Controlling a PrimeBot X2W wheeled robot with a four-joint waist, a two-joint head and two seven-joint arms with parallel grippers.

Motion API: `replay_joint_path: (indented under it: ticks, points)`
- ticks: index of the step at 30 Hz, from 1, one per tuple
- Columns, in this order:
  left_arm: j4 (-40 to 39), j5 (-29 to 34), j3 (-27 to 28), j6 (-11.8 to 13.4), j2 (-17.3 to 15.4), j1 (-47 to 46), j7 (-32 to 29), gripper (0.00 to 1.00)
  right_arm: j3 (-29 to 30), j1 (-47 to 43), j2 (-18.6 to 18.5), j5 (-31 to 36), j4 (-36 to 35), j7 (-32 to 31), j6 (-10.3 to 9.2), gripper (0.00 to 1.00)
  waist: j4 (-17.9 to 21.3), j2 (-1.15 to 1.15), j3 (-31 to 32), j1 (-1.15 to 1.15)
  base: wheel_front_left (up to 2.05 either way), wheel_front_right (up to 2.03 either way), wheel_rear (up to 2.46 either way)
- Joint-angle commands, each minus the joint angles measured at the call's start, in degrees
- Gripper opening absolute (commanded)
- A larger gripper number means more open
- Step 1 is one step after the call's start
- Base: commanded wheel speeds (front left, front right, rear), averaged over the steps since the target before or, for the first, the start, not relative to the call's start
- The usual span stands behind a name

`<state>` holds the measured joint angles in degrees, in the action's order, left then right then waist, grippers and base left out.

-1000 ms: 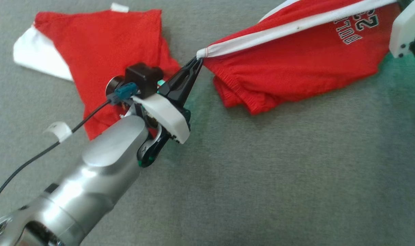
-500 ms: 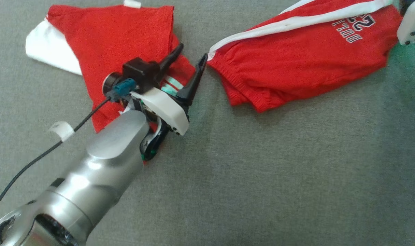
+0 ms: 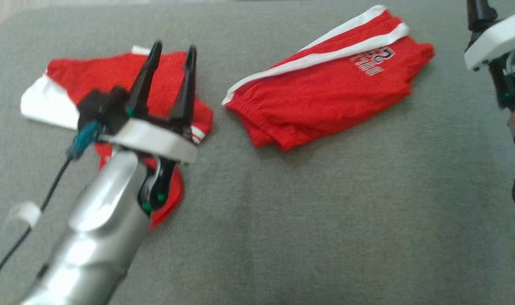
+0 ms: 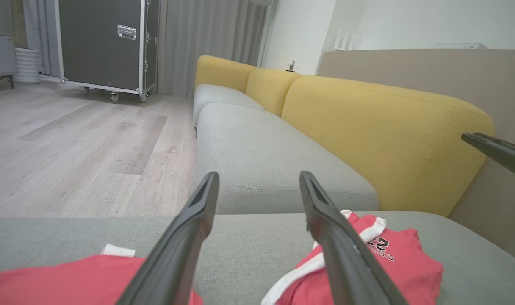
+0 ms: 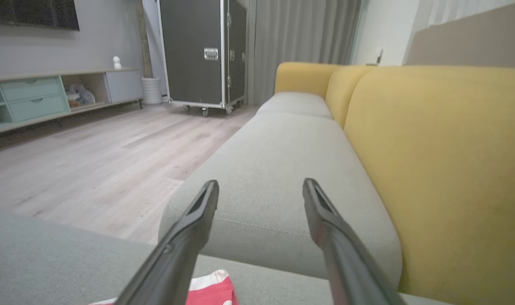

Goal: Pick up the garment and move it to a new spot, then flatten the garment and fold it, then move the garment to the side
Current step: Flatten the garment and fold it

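The garment (image 3: pixel 325 97) is a pair of red shorts with white side stripes and a printed number. It lies loosely folded and free on the grey cushion (image 3: pixel 325 220), right of centre in the head view. My left gripper (image 3: pixel 174 45) stands open and empty to its left, fingers over a second red and white garment (image 3: pixel 71 76). In the left wrist view the left gripper (image 4: pixel 259 174) is raised above the cushion, with the shorts (image 4: pixel 393 262) low on the right. My right gripper (image 5: pixel 261 183) is open and empty, and a red and white corner of cloth (image 5: pixel 211 292) shows below it.
The right arm's white housing (image 3: pixel 494 38) sits at the head view's upper right edge. Yellow backrests (image 4: pixel 380 127) run behind the grey seat. A wooden floor (image 4: pixel 71 148) and a black wheeled case (image 4: pixel 105 42) lie beyond. One finger (image 4: pixel 494 150) of the other gripper shows at the right.
Both grippers opened and let go of the shorts, which already lay on the cushion. The left gripper drew back to the left, over the other garment. The head camera also shifted.
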<state>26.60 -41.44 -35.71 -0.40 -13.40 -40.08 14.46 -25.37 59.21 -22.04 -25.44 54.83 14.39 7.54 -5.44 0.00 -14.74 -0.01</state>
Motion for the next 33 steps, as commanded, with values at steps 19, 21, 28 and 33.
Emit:
replay_joint_path:
  ticks: [19, 21, 28, 33]
  points:
    - [-7.73, 15.31, 18.04, -3.15, 4.82, 23.76, 0.53, 1.00, 21.77, -35.25, 13.66, 14.18, -23.96, 0.61, -0.05, 1.00, 6.95, 0.00, 12.35, 0.01, 0.00, 0.00, 0.00]
    - [-8.17, 16.28, 19.81, -3.34, 5.99, 25.83, 0.53, 1.00, 22.32, -38.13, 15.31, 15.32, -25.25, 0.61, -0.05, 1.00, 7.29, 0.00, 12.71, 0.01, 0.00, 0.00, 0.00]
    - [-9.03, 18.75, 24.60, -5.08, 8.35, 28.81, 0.53, 1.00, 23.67, -42.36, 18.06, 16.90, -27.74, 0.61, -0.05, 1.00, 7.66, 0.00, 12.71, 0.01, 0.00, 0.00, 0.00]
    - [-9.51, 20.17, 25.29, -6.14, 9.26, 27.45, 0.53, 1.00, 23.54, -40.51, 18.28, 18.15, -27.43, 0.40, -0.05, 1.00, 6.40, 0.00, 10.35, 0.01, 0.00, 0.00, 0.00]
